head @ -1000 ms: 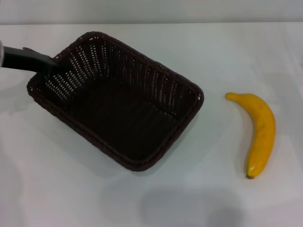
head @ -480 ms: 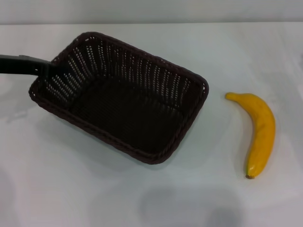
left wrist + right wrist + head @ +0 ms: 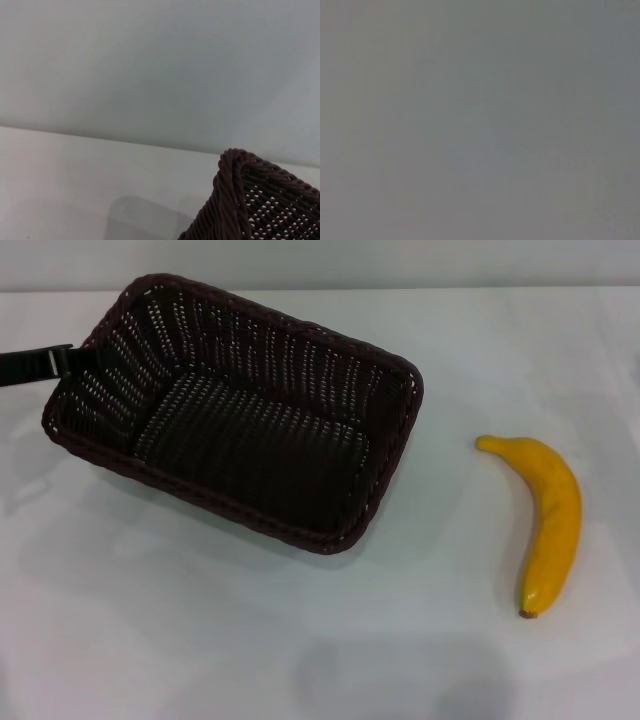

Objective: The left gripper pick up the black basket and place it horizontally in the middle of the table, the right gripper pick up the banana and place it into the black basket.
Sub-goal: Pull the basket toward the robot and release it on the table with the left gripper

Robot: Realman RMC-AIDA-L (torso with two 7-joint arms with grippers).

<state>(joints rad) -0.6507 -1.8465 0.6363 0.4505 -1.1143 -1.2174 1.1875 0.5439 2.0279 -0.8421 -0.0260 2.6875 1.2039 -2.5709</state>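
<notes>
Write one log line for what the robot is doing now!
left pincer: gripping black basket rim, tilted | banana: on table, untouched | right pincer: unseen

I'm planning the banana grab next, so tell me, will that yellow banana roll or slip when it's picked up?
The banana lies flat on its curved side on the table, so it probably won't roll, though a push might pivot it. Its skin looks smooth and glossy, so it could slip under a light grip. It keeps its curve, so it is likely stiff.
</notes>
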